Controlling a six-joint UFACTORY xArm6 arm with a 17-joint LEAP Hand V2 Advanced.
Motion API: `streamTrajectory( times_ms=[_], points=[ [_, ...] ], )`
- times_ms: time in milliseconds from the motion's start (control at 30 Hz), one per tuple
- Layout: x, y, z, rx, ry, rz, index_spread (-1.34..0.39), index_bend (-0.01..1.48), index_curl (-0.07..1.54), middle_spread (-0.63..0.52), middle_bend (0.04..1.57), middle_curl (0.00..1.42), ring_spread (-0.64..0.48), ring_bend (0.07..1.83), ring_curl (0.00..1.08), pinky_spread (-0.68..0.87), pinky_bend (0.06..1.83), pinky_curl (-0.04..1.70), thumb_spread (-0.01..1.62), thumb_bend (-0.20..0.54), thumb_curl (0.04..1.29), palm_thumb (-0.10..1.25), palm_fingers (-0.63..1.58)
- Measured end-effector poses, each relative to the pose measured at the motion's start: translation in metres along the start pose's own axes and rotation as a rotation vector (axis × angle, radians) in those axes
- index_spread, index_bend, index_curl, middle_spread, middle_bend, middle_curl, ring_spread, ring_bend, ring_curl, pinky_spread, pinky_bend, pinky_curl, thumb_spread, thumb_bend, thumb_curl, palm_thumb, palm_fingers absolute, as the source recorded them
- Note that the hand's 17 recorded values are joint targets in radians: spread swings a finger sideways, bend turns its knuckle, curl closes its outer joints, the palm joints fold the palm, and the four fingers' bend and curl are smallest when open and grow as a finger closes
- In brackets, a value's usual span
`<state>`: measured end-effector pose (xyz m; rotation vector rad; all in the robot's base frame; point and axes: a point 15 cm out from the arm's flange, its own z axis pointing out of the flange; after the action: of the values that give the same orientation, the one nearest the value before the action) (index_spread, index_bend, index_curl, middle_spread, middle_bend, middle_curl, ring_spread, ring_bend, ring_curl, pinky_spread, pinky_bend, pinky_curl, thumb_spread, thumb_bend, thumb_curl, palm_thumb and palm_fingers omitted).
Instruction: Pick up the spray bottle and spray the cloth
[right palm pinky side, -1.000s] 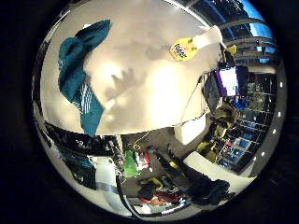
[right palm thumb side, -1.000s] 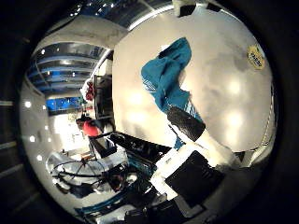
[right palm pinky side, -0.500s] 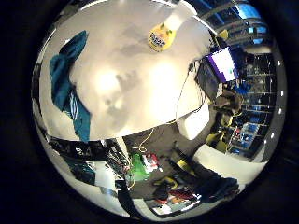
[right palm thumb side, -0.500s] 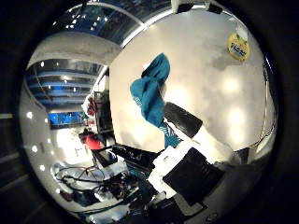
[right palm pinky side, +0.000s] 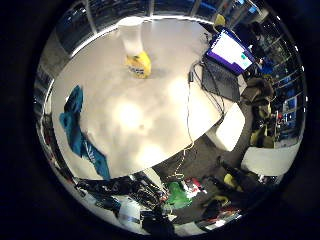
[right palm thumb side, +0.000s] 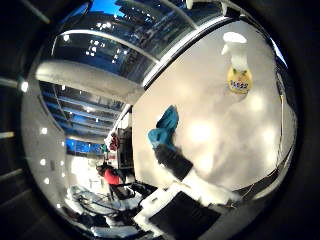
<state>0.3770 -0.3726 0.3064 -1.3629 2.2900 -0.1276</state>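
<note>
A spray bottle (right palm pinky side: 138, 62) with a yellow body and a white head stands upright on the white table (right palm pinky side: 150, 125), well away from the palm. A crumpled teal cloth (right palm pinky side: 79, 134) lies at the table's edge, some way from the bottle. In the thumb side view the bottle (right palm thumb side: 239, 76) and the cloth (right palm thumb side: 164, 127) also show. My right hand (right palm thumb side: 186, 197) shows there as a black-tipped white finger reaching out over the table's edge near the cloth. It holds nothing and touches neither thing.
An open laptop (right palm pinky side: 226, 59) sits on the table near the bottle's side, at a corner. A white seat (right palm pinky side: 229, 128) stands beside the table. Clutter, with a green item (right palm pinky side: 178, 194), lies on the floor below the table's edge.
Both views have swung, so the hand has turned and moved across the table, away from the cloth. The bottle and cloth stay where they were on the table.
</note>
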Motion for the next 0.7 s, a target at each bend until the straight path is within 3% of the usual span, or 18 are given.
streamTrajectory(
  times_ms=[367,700],
  points=[
    [0.080,-0.028,0.014,-0.031,-0.135,0.109,-0.25,0.14,0.24,0.06,0.25,0.36,0.15,0.36,0.26,0.40,0.49,0.32,0.97,-0.031,0.27,0.37,0.07],
    [0.097,-0.028,0.067,0.004,-0.344,0.165,-0.24,0.14,0.24,0.06,0.25,0.36,0.16,0.37,0.26,0.39,0.49,0.31,0.97,-0.028,0.28,0.36,0.05]
  ],
)
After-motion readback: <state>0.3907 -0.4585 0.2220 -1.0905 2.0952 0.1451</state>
